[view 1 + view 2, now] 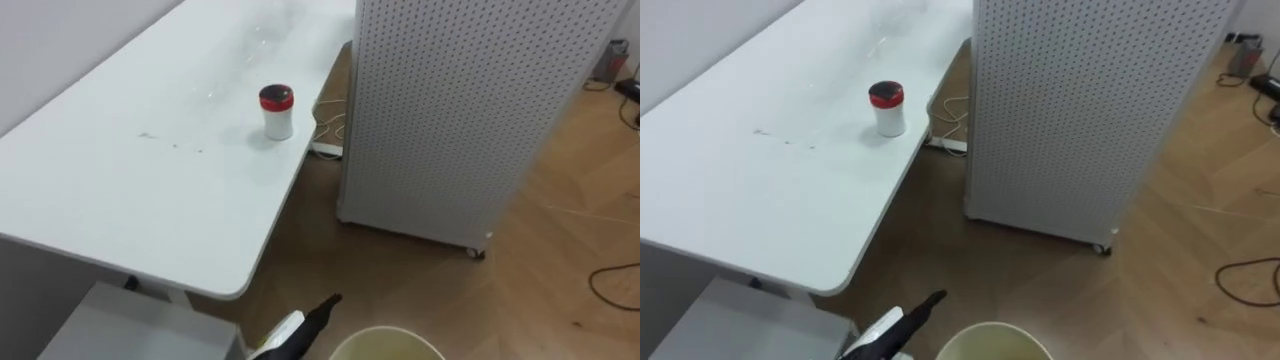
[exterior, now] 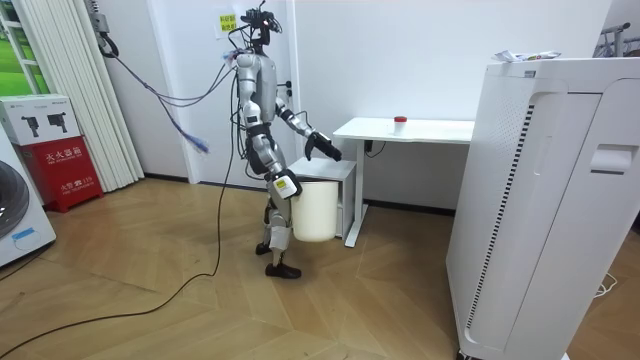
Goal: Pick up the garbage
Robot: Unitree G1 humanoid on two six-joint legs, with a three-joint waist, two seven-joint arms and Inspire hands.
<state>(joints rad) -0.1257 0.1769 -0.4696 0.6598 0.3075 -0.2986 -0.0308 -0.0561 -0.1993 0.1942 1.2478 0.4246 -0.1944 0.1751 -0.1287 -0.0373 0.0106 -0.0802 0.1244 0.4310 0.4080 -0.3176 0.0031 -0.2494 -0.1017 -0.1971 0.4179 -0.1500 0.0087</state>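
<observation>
The small white jar (image 1: 276, 110) with a red lid stood upright on the bench (image 1: 120, 190), near the edge facing the perforated cabinet (image 1: 450, 110) and well apart from the robot. The left hand (image 1: 305, 322) hovered low off the bench's near end, fingers straight and holding nothing, just beside the bucket (image 1: 385, 342). The right hand (image 2: 284, 187) hung at the bucket's rim, and it was gripping the bucket. The reach looked long, so a glancing touch could tip the jar and roll it off that edge.
</observation>
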